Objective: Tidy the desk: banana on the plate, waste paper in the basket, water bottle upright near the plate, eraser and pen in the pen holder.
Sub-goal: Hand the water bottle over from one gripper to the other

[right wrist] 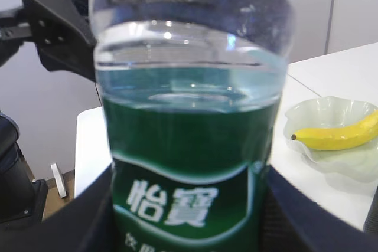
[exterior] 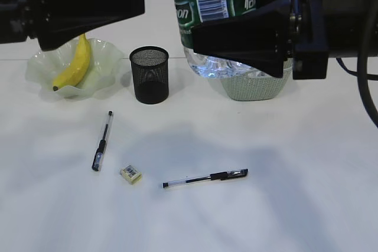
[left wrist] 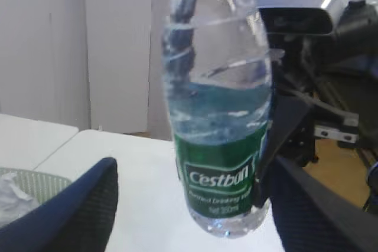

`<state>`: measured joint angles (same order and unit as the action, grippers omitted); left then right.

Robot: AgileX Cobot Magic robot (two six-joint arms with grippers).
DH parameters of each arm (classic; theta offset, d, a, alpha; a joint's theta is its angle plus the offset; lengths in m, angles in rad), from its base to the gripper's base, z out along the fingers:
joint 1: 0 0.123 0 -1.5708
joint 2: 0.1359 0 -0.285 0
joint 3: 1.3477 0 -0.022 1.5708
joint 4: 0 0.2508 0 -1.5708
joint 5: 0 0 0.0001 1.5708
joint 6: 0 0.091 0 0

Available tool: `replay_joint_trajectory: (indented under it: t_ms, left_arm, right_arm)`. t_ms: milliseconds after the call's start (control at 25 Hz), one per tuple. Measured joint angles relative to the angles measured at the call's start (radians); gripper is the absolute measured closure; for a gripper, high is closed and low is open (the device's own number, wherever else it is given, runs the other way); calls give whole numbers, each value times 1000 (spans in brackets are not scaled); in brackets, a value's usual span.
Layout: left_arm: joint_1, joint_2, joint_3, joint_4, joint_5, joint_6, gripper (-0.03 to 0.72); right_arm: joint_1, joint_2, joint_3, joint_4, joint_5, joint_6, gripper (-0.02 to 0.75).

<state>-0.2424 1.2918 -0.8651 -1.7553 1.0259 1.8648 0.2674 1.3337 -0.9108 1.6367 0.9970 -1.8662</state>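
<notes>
The water bottle [exterior: 209, 4], clear with a green label, stands upright in the air at the back middle. My right gripper [exterior: 224, 19] is shut on it, and its label [right wrist: 183, 163] fills the right wrist view between the fingers [right wrist: 295, 216]. My left gripper [exterior: 133, 1] hovers open above the plate [exterior: 41, 63], which holds the banana [exterior: 75, 64]. In the left wrist view the water bottle [left wrist: 221, 146] is ahead between the spread fingers [left wrist: 77, 216], untouched by them. Two pens [exterior: 102, 141] [exterior: 207, 177] and the eraser [exterior: 130, 173] lie on the table. The black mesh pen holder [exterior: 149, 75] stands beside the plate.
The pale green basket [exterior: 254, 87] sits behind the bottle under the right arm, and the left wrist view shows crumpled white paper [left wrist: 9, 196] inside it. The table's far edge [left wrist: 65, 137] runs behind the bottle.
</notes>
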Motion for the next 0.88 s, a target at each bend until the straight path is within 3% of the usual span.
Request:
replay_joint_trajectory:
  t_ms: [160,440,880]
  left_arm:
    - [-5,7,-66,0,64,5,115]
    - [-78,77,-162,-2,97,9,114]
    - [-84,165,-240,-2,124,6,112]
  right_arm:
    - [0,0,0,0,0,0,345]
    - [0,0,0,2,0,0,345]
    - [0,0,0,2,0,0,345]
